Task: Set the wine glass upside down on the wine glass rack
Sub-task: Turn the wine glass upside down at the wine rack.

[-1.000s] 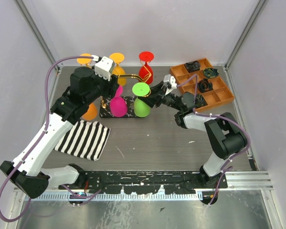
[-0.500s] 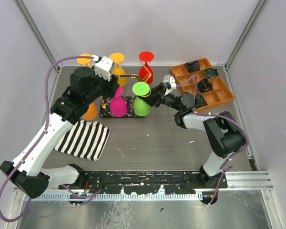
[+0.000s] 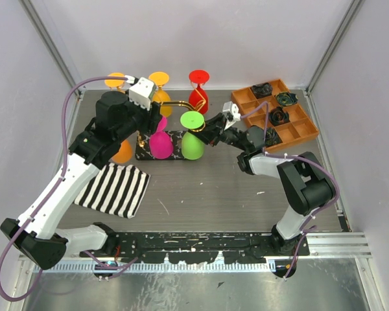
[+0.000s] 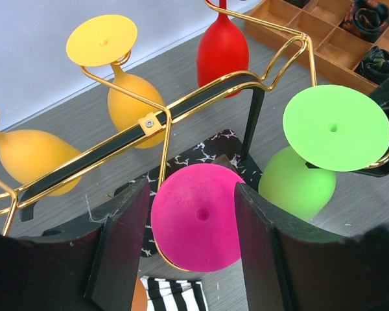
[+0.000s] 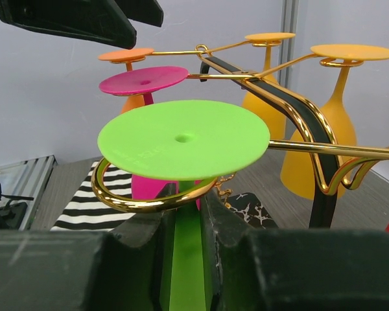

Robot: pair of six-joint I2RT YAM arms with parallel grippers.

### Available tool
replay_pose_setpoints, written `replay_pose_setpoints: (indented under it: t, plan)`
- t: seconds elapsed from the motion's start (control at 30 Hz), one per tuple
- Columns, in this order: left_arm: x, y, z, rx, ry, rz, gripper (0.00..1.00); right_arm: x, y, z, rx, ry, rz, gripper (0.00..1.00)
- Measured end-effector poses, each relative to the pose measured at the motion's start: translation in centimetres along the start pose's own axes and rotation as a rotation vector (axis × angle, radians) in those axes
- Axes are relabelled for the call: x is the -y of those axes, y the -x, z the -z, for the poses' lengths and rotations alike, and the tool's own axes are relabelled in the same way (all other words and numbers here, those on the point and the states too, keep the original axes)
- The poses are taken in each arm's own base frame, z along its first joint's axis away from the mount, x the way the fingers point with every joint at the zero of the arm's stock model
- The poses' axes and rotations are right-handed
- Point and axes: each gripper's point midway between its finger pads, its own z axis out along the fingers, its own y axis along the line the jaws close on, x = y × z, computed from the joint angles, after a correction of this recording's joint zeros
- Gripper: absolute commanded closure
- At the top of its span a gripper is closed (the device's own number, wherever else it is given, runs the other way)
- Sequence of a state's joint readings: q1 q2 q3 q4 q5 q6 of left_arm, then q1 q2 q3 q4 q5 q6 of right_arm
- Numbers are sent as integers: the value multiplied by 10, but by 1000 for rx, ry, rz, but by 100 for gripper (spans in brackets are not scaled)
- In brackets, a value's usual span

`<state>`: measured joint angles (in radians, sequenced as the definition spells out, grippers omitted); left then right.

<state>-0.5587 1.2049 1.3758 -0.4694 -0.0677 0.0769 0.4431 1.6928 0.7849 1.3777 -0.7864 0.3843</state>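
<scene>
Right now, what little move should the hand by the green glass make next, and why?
Probably keep hold and draw the glass a little to the right: the right hand seems only just closed on the stem of the green glass, and its foot rests on a gold hook of the wine glass rack, bowl hanging down.

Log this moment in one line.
right gripper: shut on green glass stem | green glass: upside down, foot in rack hook | left gripper: open over pink glass

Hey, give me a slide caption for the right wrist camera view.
Green wine glass hangs upside down, foot resting on the gold rack hook, right gripper closed on its stem.
</scene>
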Motion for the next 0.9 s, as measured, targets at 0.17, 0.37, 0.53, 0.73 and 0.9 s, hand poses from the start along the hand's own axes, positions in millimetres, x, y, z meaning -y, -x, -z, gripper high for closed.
replay_pose_setpoints:
  t: [0.17,0.37,0.53,0.73,0.9]
  plan:
    - [0,0,0,0,0,0,38,-6,4,4,-5,1,-1,97]
    - [0,0,0,0,-3,0,38,-12,11,6,-5,6,14,98]
    - [0,0,0,-1,-3,0,38,-16,16,9,-9,0,29,99]
    - [1,-1,0,-2,-4,0,38,-12,15,13,-29,-47,38,100]
    - [1,-1,0,-2,-4,0,38,-5,9,18,-36,-99,34,99]
